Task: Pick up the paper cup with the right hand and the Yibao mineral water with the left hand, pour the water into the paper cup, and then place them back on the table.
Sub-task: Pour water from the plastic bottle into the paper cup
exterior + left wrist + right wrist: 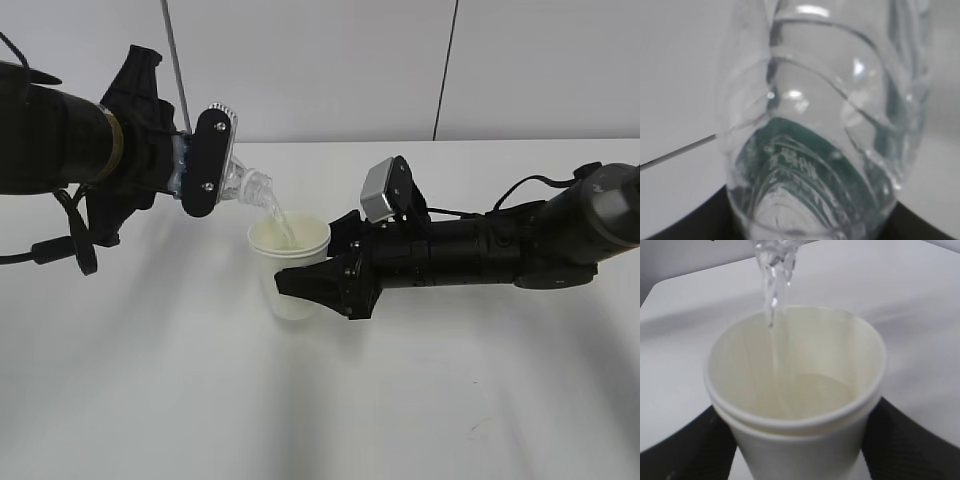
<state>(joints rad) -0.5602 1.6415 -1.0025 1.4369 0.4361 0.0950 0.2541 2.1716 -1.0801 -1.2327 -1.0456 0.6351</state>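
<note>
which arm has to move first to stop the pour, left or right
Left. Its gripper holds the tilted Yibao mineral water, whose water streams into the paper cup. Tipping it upright would likely stop the flow; the right gripper just steadies the cup.

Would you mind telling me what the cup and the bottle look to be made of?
The cup looks like matte cream paper: opaque walls and a rolled rim, possibly coated inside, since it holds water. The bottle looks like thin clear plastic: ribbed, glossy with highlights, and see-through to its green label. The left gripper and right gripper look like matte black plastic or metal.
</note>
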